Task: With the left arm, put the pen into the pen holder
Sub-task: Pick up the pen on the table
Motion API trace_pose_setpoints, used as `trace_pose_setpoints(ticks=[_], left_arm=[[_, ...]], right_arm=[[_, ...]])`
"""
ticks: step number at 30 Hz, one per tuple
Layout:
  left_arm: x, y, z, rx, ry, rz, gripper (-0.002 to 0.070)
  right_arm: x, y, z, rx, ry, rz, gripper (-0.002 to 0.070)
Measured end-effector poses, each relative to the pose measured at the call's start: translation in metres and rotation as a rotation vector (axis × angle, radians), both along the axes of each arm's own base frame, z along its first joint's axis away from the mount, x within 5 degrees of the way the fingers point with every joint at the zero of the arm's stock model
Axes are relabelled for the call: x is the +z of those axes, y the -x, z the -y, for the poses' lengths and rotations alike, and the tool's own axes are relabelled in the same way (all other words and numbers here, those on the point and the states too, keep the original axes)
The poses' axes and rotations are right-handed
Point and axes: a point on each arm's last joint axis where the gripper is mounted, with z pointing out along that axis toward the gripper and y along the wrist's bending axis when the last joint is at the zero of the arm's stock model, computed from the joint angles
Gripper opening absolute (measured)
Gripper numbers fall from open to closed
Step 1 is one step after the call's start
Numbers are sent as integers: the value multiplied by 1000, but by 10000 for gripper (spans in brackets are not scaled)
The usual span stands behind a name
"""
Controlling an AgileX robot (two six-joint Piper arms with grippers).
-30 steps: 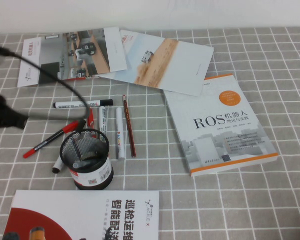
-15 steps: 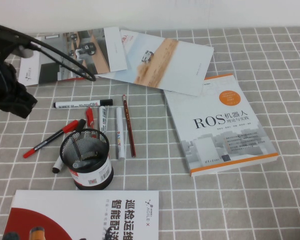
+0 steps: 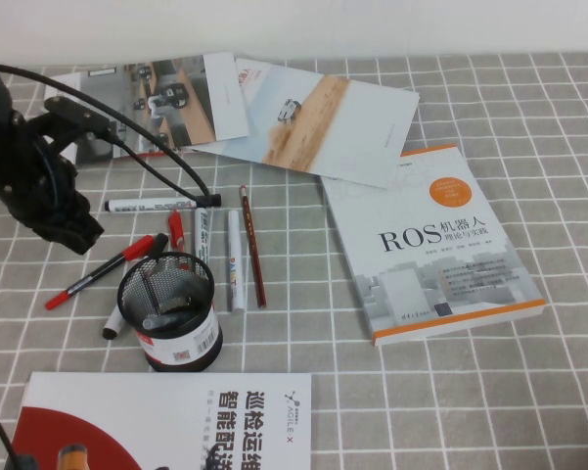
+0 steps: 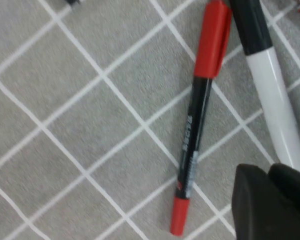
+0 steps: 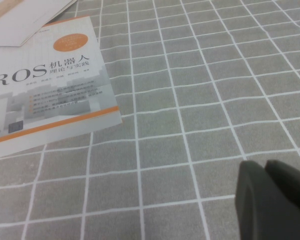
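Note:
The pen (image 3: pixel 103 270), black with a red cap and red tail, lies flat on the checked cloth left of the pen holder (image 3: pixel 171 311), a black mesh cup holding a few markers. My left gripper (image 3: pixel 82 239) hangs just above and left of the pen's cap end, shut and empty. In the left wrist view the pen (image 4: pixel 194 135) lies beside a white marker (image 4: pixel 274 85), with my left gripper (image 4: pixel 268 171) close to the pen's tail. My right gripper (image 5: pixel 266 166) is shut and empty over bare cloth, outside the high view.
A white marker (image 3: pixel 161 205), further markers and a dark-red pencil (image 3: pixel 252 250) lie behind and right of the holder. The ROS book (image 3: pixel 430 245) lies at the right, leaflets (image 3: pixel 274 108) at the back, a booklet (image 3: pixel 166 421) at the front.
My left arm has swung in from the left edge, rightward and down toward the pen. The pen, holder and other things have not moved.

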Motion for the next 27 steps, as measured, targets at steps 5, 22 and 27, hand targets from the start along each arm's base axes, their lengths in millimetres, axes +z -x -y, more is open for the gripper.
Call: trace_pose_setpoints(ticks=[5, 22, 27], left_arm=[[-3, -4, 2, -30, -17, 34, 172], [-52, -19, 22, -144, -124, -12, 278], [-63, -22, 22, -160, -146, -22, 278]], right_arm=[[0, 0, 0, 0, 0, 0, -15], [0, 0, 0, 0, 0, 0, -15], [0, 0, 0, 0, 0, 0, -15]])
